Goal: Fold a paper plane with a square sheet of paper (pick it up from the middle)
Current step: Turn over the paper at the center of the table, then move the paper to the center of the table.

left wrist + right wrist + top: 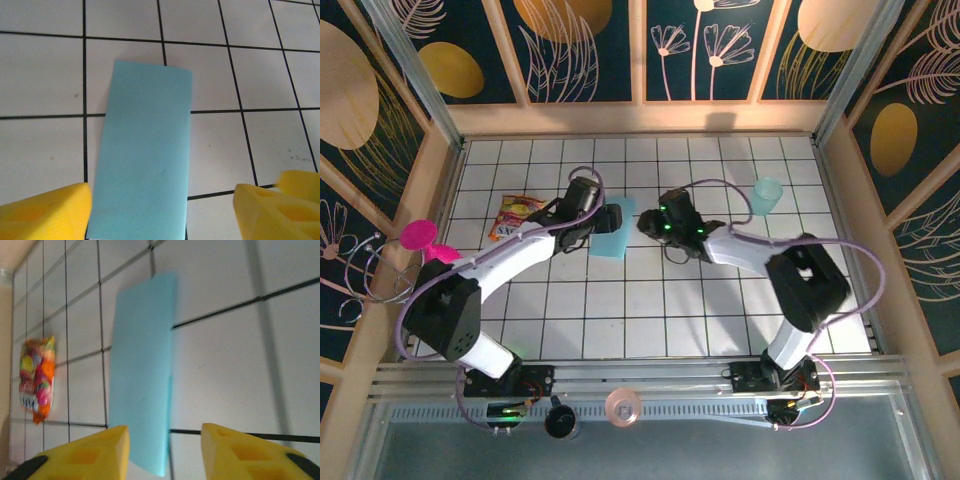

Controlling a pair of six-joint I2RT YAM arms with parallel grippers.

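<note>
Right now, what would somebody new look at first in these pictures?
The light-blue paper grabs you first, a long rectangle flat on the white tiles in the middle. The left pincer and right pincer hover open on either side of it. A colourful snack bag lies further left.

One sheet of blue paper, one snack packet, one pale-teal cup and one pink object are sitting in the enclosure with one tiled table. Two arms, the left arm and the right arm, are reaching in. Two grippers, the left gripper and the right gripper, are each showing two yellow fingers.
</note>
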